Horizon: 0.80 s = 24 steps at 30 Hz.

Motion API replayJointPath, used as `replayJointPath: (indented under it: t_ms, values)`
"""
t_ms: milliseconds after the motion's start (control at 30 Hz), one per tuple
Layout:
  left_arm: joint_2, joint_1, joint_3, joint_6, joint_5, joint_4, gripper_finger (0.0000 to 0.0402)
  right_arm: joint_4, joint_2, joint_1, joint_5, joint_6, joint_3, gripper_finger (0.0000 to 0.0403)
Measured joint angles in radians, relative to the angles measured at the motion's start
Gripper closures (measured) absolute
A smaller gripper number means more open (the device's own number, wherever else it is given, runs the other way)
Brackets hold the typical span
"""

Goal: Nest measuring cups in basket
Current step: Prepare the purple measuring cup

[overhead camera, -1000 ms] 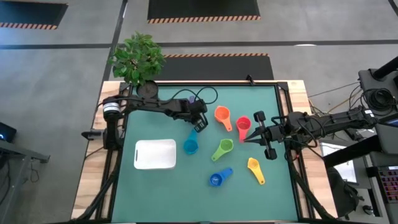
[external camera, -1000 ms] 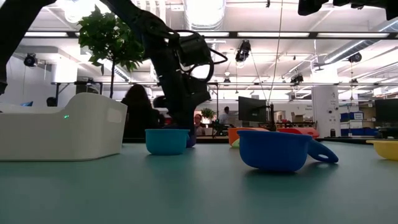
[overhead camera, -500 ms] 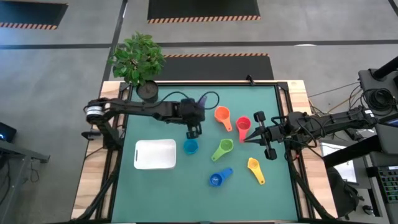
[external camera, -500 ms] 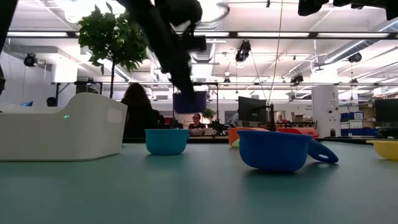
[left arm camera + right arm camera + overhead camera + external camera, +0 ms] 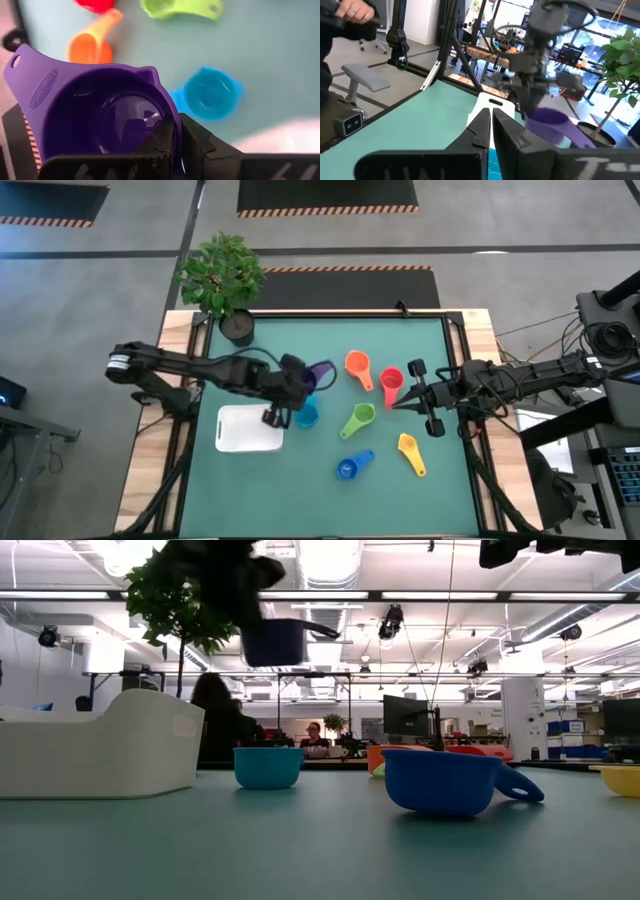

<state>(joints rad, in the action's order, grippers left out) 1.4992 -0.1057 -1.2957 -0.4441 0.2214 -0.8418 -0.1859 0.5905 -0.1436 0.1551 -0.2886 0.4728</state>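
Note:
A purple measuring cup [image 5: 318,373] hangs in the air with my left gripper [image 5: 300,383] shut on it, just right of the white basket [image 5: 248,428]. It sits above and behind the light blue cup [image 5: 306,416]. On the green mat lie the orange [image 5: 357,365], red [image 5: 391,380], green [image 5: 357,420], dark blue [image 5: 350,467] and yellow [image 5: 410,450] cups. My right gripper [image 5: 394,405] hovers shut beside the red cup, touching nothing. My left gripper pinches the purple cup's rim wall [image 5: 167,112] on the side opposite its handle [image 5: 35,85]. One finger is inside the bowl and one finger [image 5: 197,142] outside. The fingers slant down from the table's left. The cup hangs clear of the table, roughly upright [image 5: 275,640].
A potted plant [image 5: 222,275] stands at the far left corner. The basket's wall [image 5: 110,745] rises at the left of the low view, the dark blue cup [image 5: 445,780] close in front. People are in the room behind the table.
My left gripper has lifted the purple cup off the mat and carried it up and toward the table's left edge, nearer the basket, rolling its wrist on the way. The cup now hangs well above the light blue cup. My right arm kept still.

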Motion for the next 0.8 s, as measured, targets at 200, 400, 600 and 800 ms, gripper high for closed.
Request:
replayJointPath:
  t_ms: [200, 400, 600, 800]
  values:
    - [-0.053, -0.104, 0.000, 0.014, -0.031, -0.136, 0.0401, -0.006, 0.000, 0.000, 0.000, 0.012, 0.000, 0.0394]
    - [-0.062, -0.187, 0.000, 0.044, -0.031, -0.215, 0.0402, -0.007, 0.000, 0.000, 0.000, 0.017, 0.000, 0.0394]
    - [-0.064, -0.244, 0.000, 0.020, -0.030, -0.284, 0.0402, -0.007, 0.000, 0.000, 0.000, 0.029, 0.000, 0.0394]
    - [-0.078, -0.320, 0.000, -0.014, -0.095, -0.443, 0.0402, -0.006, 0.000, 0.000, 0.000, 0.037, 0.000, 0.0394]
